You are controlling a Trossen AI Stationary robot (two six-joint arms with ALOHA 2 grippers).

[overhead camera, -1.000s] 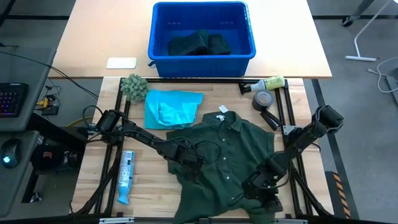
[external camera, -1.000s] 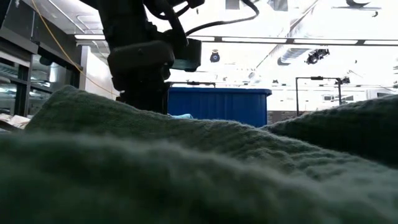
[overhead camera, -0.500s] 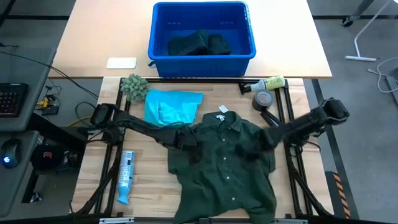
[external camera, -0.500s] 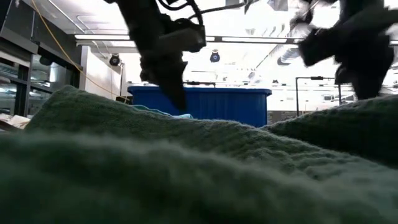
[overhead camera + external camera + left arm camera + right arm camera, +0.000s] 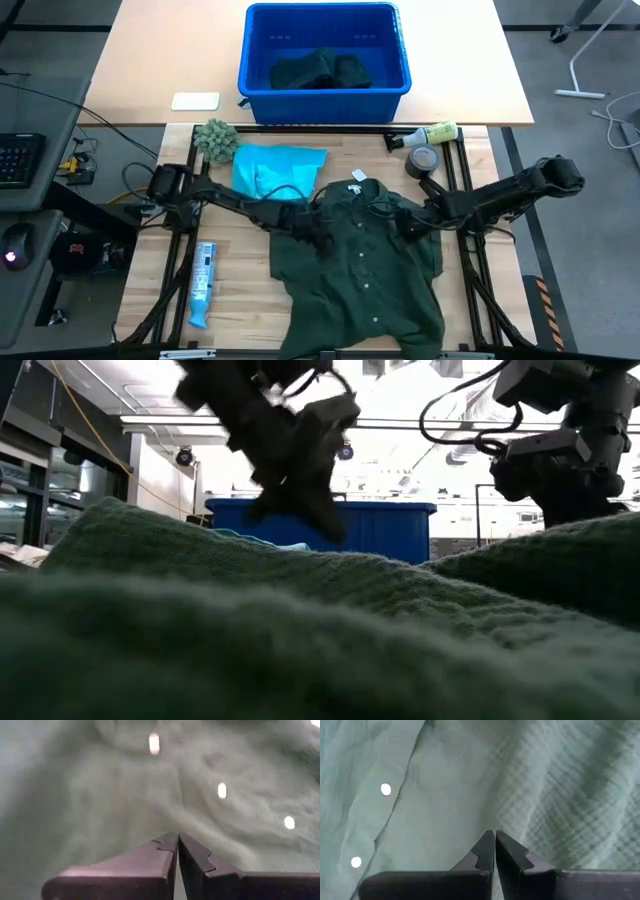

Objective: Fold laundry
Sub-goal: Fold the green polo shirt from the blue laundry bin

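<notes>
Two garments on your wooden table: big dark green button shirt spread across the middle toward the near edge, white neck tag at its far end, and a smaller turquoise piece just beyond its left shoulder. More dark cloth sits in the blue bin well behind. Shirt looks soft, light and limp, so it'll likely drape and bunch; you'd best pinch at shoulder seams or hem corners, not mid-panel. Left gripper hovers over the upper left chest, fingers pressed together on nothing; right gripper over the upper right chest, likewise closed and empty. Room is tight: tube left of the shirt, tape roll and bottle by the far right corner, fuzzy ball far left
</notes>
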